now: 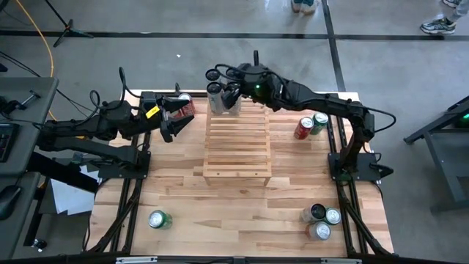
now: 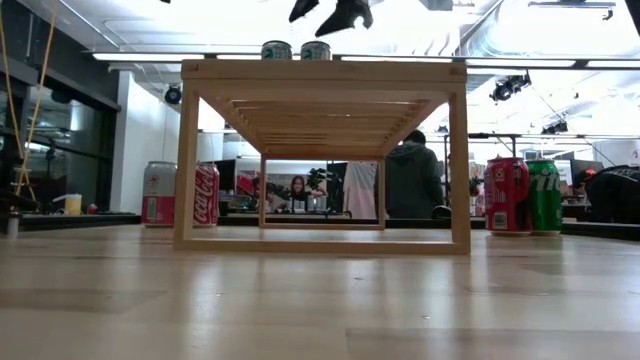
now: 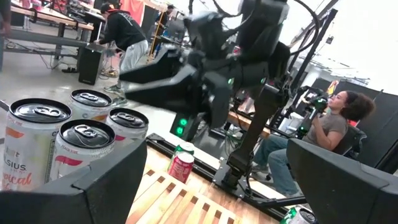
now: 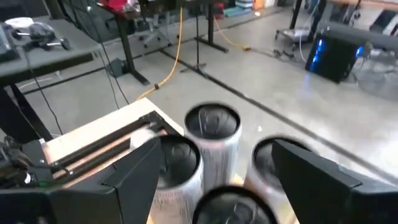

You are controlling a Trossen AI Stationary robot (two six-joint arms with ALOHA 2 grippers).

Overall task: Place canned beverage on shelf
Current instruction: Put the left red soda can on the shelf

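1. My right claw (image 1: 229, 94) hangs over the far end of the shelf (image 1: 237, 144), above the cluster of cans (image 1: 220, 89) standing there. Its fingers are spread and pinch nothing.
2. From my right wrist I see the can tops between my fingers (image 4: 134, 177); one can at the lower edge is cut off, another sits half behind my finger, and all are blurred.
3. From above, my own arm covers part of that cluster, so I cannot count the cans surely.
4. At table height only two can tops (image 2: 296, 50) peek above the shelf's top edge; my claw is cropped at the upper edge.
5. My left claw (image 1: 174, 117) waits beside the shelf's far left corner, fingers spread wide, empty. Just beyond it a red can (image 1: 186, 106) is partly hidden by those fingers.
6. A red and a green can (image 1: 311, 125) stand right of the shelf, three cans (image 1: 321, 220) cluster near the right corner, and one can (image 1: 158, 219) stands near left.
7. People (image 2: 412, 180) show dimly through the shelf's frame.
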